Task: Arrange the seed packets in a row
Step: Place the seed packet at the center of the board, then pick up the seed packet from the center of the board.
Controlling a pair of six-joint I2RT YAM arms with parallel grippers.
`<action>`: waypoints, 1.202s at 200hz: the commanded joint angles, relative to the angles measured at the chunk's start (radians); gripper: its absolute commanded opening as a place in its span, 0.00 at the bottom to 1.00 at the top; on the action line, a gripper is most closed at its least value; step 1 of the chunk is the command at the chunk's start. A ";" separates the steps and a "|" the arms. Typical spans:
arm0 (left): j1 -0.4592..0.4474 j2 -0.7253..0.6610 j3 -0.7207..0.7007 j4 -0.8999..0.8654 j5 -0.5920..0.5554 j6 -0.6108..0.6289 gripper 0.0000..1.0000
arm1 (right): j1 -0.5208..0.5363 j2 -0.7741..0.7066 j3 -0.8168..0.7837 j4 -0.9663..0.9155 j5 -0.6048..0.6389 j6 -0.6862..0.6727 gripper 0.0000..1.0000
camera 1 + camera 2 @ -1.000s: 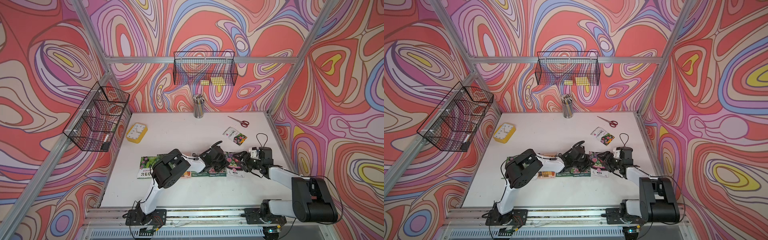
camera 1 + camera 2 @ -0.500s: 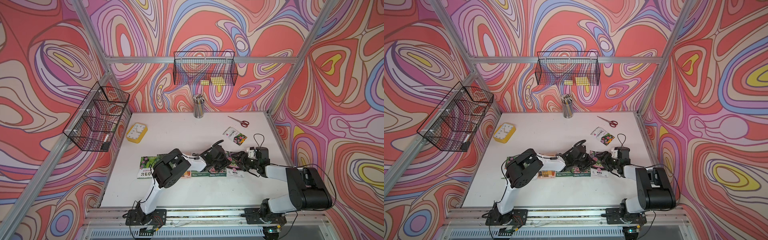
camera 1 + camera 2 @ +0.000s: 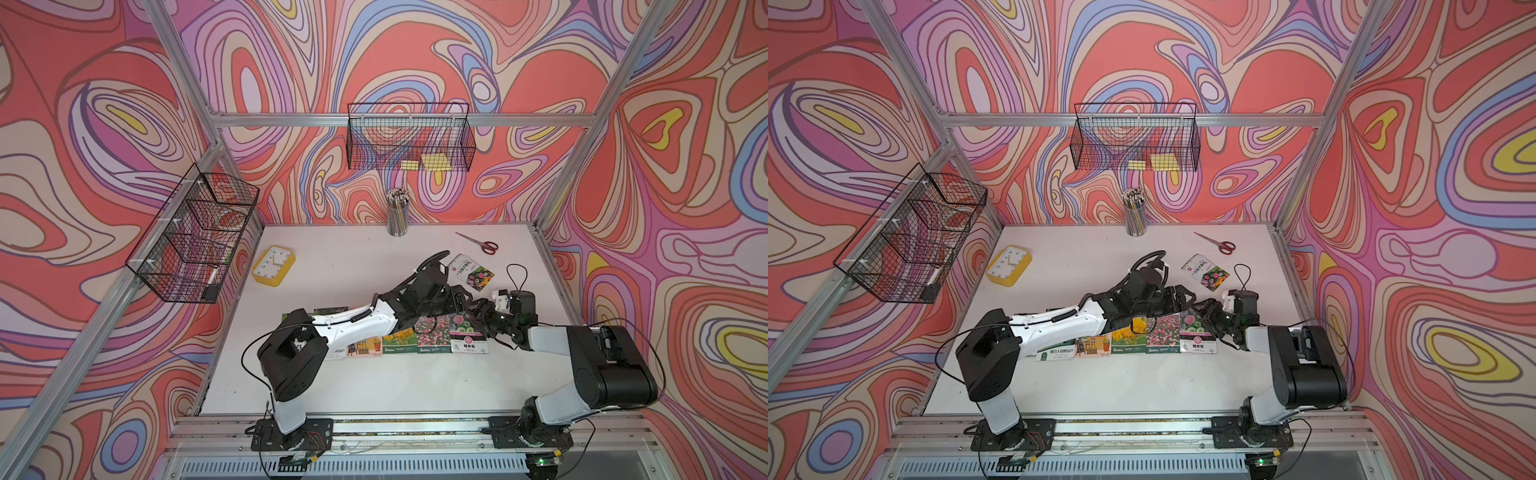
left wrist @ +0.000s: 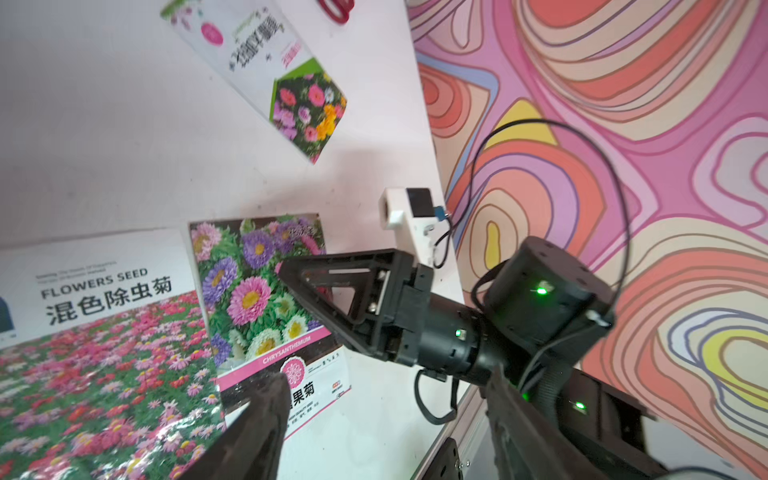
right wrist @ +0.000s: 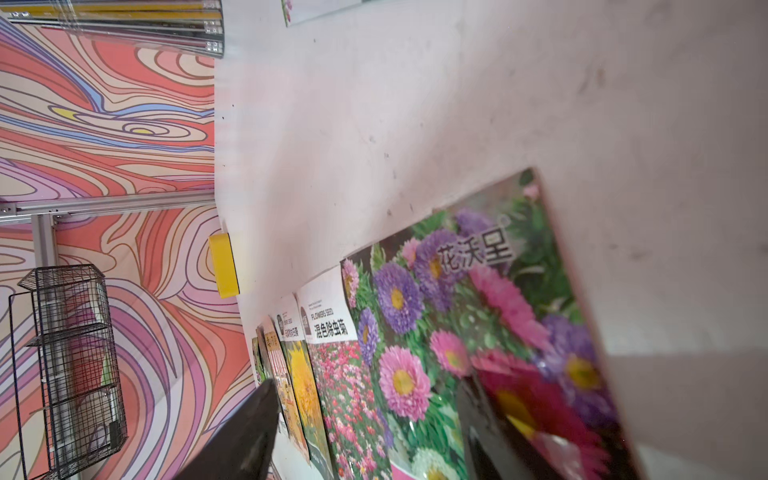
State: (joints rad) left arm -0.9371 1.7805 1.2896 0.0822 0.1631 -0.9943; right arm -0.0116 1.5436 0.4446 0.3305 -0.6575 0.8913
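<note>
Several seed packets lie edge to edge in a row near the table's middle in both top views; my left arm covers the row's left part. The rightmost, an aster packet (image 3: 467,336) (image 4: 257,291) (image 5: 457,316), lies beside a pink flower-field packet (image 3: 432,338) (image 4: 104,365). One more seed packet (image 3: 469,272) (image 4: 291,83) lies askew behind the row. My left gripper (image 3: 459,300) (image 4: 386,424) hangs open over the aster packet's corner with nothing in it. My right gripper (image 3: 480,319) (image 5: 365,432) is open just above the same packet's right edge.
A yellow clock (image 3: 274,266) sits at the back left, a pencil cup (image 3: 397,216) at the back wall, red scissors (image 3: 482,245) at the back right. Wire baskets hang on the back wall (image 3: 409,137) and the left wall (image 3: 195,232). The table's right rail (image 3: 557,282) is close.
My left gripper has gone from shut to open and risen well up. The right arm's elbow has swung, while its gripper stays at the aster packet.
</note>
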 commanded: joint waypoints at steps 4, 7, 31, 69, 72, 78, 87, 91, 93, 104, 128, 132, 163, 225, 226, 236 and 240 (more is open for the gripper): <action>0.004 -0.008 -0.009 -0.078 -0.053 0.062 0.75 | 0.006 0.052 -0.023 -0.122 0.076 -0.038 0.70; 0.005 -0.007 -0.009 -0.078 -0.053 0.062 0.75 | 0.007 0.052 -0.020 -0.124 0.077 -0.042 0.70; 0.012 0.003 -0.012 -0.072 -0.040 0.062 0.75 | 0.006 0.061 0.004 -0.139 0.068 -0.071 0.70; 0.068 0.042 -0.001 -0.044 0.036 0.057 0.99 | 0.006 -0.098 0.046 -0.156 0.004 -0.080 0.73; 0.078 0.050 0.002 -0.041 0.048 0.057 0.99 | 0.006 -0.118 0.058 -0.176 0.019 -0.090 0.74; 0.096 0.068 0.011 -0.029 0.076 0.057 0.99 | 0.006 -0.148 0.087 -0.226 0.046 -0.118 0.75; 0.130 0.103 0.031 -0.001 0.123 0.057 0.99 | 0.006 -0.166 0.144 -0.300 0.088 -0.160 0.79; 0.143 0.123 0.050 -0.002 0.140 0.055 0.99 | 0.006 -0.163 0.175 -0.329 0.109 -0.177 0.80; 0.151 0.133 0.057 -0.001 0.147 0.054 0.99 | 0.006 -0.159 0.191 -0.338 0.115 -0.185 0.81; 0.183 0.190 0.112 0.009 0.191 0.061 0.99 | 0.007 -0.116 0.284 -0.411 0.149 -0.227 0.85; 0.222 0.326 0.271 -0.023 0.258 0.069 0.99 | 0.005 0.031 0.479 -0.488 0.228 -0.267 0.94; 0.224 0.348 0.296 -0.030 0.263 0.069 0.99 | 0.005 0.057 0.512 -0.504 0.247 -0.271 0.95; 0.228 0.486 0.458 -0.041 0.300 0.061 0.99 | 0.004 0.294 0.777 -0.616 0.328 -0.331 0.95; 0.292 0.640 0.554 0.019 0.341 0.035 0.99 | -0.040 0.539 1.038 -0.735 0.352 -0.376 0.95; 0.294 0.641 0.555 0.018 0.342 0.037 0.99 | -0.040 0.539 1.037 -0.734 0.352 -0.375 0.95; 0.306 0.661 0.577 0.018 0.357 0.051 0.99 | -0.043 0.527 1.002 -0.706 0.355 -0.365 0.94; 0.313 0.670 0.588 0.019 0.371 0.056 0.99 | -0.043 0.520 0.988 -0.696 0.355 -0.361 0.94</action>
State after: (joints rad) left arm -0.6674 2.4031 1.8130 0.0784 0.4885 -0.9577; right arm -0.0399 2.0705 1.4578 -0.3508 -0.3214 0.5381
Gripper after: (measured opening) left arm 0.992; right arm 0.946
